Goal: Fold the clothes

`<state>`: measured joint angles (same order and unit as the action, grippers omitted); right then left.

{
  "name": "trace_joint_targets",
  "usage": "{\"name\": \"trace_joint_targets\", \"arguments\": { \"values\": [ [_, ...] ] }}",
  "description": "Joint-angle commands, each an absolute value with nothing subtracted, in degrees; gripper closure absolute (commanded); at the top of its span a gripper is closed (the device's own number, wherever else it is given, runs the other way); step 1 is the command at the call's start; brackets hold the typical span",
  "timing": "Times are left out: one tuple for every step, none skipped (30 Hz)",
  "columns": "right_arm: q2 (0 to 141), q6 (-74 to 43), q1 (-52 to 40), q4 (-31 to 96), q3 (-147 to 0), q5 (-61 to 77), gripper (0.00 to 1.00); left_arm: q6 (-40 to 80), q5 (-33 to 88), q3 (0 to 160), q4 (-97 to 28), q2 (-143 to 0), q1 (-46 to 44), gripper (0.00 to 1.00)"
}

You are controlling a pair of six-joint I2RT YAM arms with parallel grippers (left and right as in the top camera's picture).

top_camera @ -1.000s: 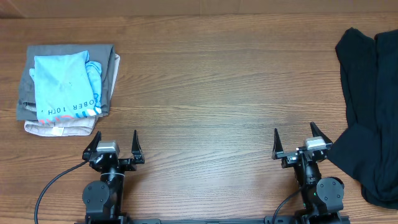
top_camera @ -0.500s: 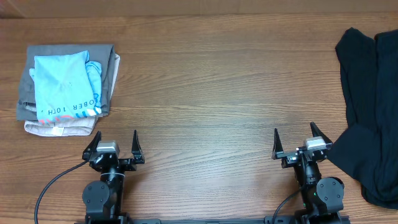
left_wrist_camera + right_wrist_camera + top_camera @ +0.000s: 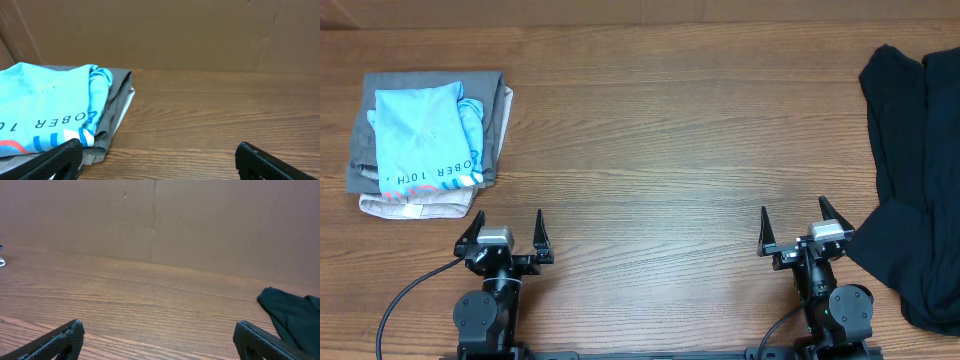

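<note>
The light blue T-shirt (image 3: 422, 135) lies folded on top of a stack of folded grey and beige clothes (image 3: 496, 118) at the far left of the table, with "OBER 10TH" lettering showing. It also shows in the left wrist view (image 3: 45, 112). My left gripper (image 3: 503, 230) is open and empty near the front edge, a little in front of the stack; its fingers show in the left wrist view (image 3: 157, 162). My right gripper (image 3: 793, 226) is open and empty at the front right, and its fingers show in the right wrist view (image 3: 160, 340).
A dark, crumpled garment (image 3: 918, 170) lies at the right side of the table, just right of my right gripper, and shows in the right wrist view (image 3: 292, 317). A brown cardboard wall (image 3: 160, 220) stands behind the wooden table (image 3: 660, 150).
</note>
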<state>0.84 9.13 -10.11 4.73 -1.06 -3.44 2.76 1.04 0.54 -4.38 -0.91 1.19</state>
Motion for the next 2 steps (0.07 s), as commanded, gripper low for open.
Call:
{"name": "trace_joint_targets", "arguments": {
  "values": [
    [0.2,9.4,-9.9,4.4,-0.5,-3.8,0.0,1.7,1.1,0.3,-4.4,-0.3,0.9,0.0],
    [0.2,9.4,-9.9,4.4,-0.5,-3.8,0.0,1.7,1.1,0.3,-4.4,-0.3,0.9,0.0]
  ]
}}
